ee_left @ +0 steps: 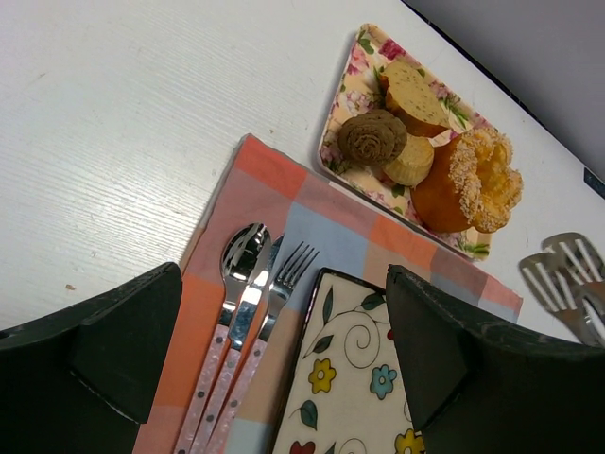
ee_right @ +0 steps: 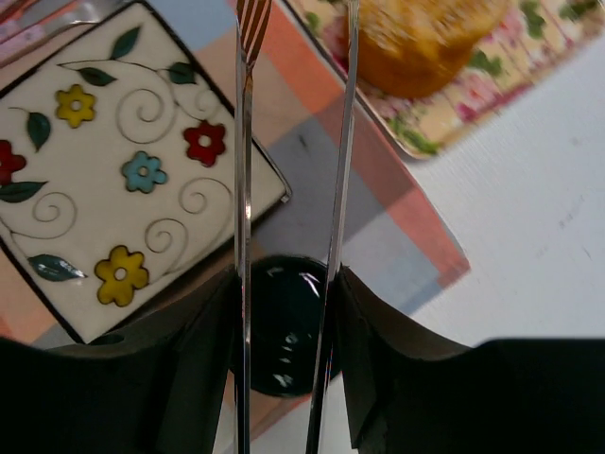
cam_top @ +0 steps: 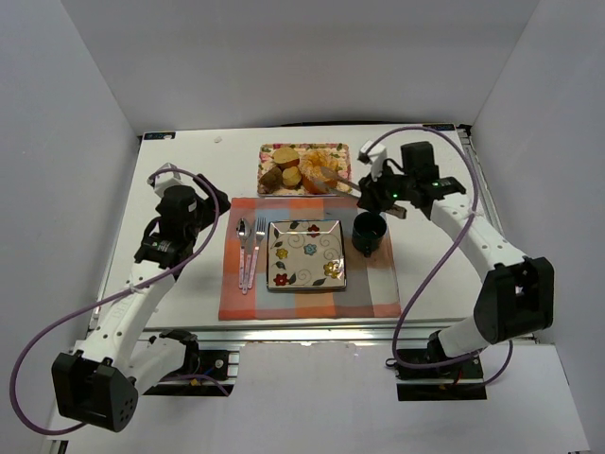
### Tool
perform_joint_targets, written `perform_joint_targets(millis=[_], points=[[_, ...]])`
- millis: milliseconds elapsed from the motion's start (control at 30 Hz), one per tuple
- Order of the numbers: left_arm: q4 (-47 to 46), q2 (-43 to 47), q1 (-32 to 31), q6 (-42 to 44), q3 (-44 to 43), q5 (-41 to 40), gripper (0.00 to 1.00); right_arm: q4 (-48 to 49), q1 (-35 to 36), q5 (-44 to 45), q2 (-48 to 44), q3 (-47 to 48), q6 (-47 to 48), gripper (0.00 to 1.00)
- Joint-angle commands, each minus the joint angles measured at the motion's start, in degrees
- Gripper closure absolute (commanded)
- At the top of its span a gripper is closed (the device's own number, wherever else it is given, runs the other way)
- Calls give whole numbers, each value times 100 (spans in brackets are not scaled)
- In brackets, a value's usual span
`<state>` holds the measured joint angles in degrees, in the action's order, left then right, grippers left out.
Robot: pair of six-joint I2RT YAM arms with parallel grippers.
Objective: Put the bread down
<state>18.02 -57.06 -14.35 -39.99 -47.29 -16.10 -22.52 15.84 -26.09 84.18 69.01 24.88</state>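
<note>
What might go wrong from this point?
1. The tongs in the right hand sit nearest the ring cake, not the bread; the wrong item may get picked.
2. The bread sits against a pale bun, so squeezing may shift that.
3. The cup lies just below the hand and could be knocked.

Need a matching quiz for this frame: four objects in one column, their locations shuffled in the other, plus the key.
Objects
1. the bread
2. dark green cup
3. tongs
4. fork

Locations (sides as in the top view)
A. on the placemat, left of the plate
B. clamped in the right gripper
C. on the floral tray
D. on the placemat, right of the plate

Pairs: 1-C, 2-D, 3-B, 4-A
</note>
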Motion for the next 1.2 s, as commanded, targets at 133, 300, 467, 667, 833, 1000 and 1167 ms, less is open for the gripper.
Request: perform_joint_targets(millis=[133,300,467,667,833,1000,1167], points=[[79,204,20,-88,-17,-95,3,625,1227,375,211,279,780,48],[184,239,11,-79,-61,-148,2,934,1835,1008,835,709,1035,47],[325,353,20,-88,-53,-245,3,1302,2133,1587,1530,1140,1246,46],[316,485,20,-185,53,-376,2,1724,2301,2081,1926,1387,1739,44],[237,546,11,-264,193,-385,2,1892,2415,2274,2120,1457,2029,44],[219,538,20,-229,238,-377,2,2006,2573,2406,2347,1597,2249,44],[202,503,20,-159,202,-350,2,1997,2653,2573,2673,1869,2337,43]])
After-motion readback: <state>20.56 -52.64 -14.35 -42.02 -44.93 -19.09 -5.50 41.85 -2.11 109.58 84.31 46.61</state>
